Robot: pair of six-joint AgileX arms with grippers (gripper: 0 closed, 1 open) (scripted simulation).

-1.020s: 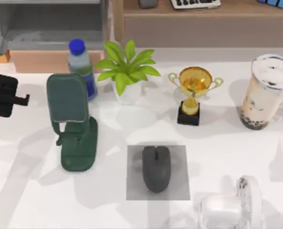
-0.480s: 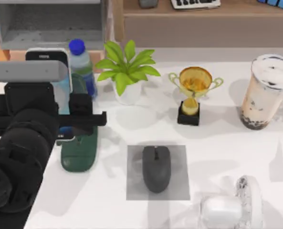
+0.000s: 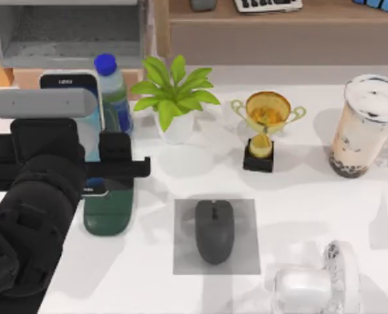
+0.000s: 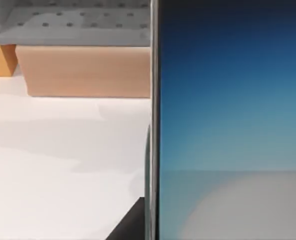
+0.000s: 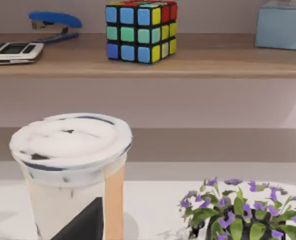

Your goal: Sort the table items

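While the left gripper (image 3: 92, 169) hangs over the green phone stand (image 3: 107, 209), its fingers are clamped on the two long edges of the smartphone (image 3: 76, 98), which stands upright with its lit face toward the wrist camera and its lower end at the stand's cradle; whether it is seated there cannot be told. Judged as an object, the smartphone is light, stiff and slick-sided, with a glass face that would suffer from a drop; the edge grip at mid-length is the sound hold, and the screen (image 4: 232, 120) should stay free of the pads. Right of the stand, the mouse (image 3: 214, 230) lies on its grey pad (image 3: 184, 255), low and rounded, best taken across its flanks. Far to the right of the stand, the milk-tea cup (image 3: 364, 127) stands upright beyond the trophy (image 3: 265, 127); it looks top-heavy and thin-walled, calling for a hold around its middle. The state of the right gripper's fingers cannot be told.
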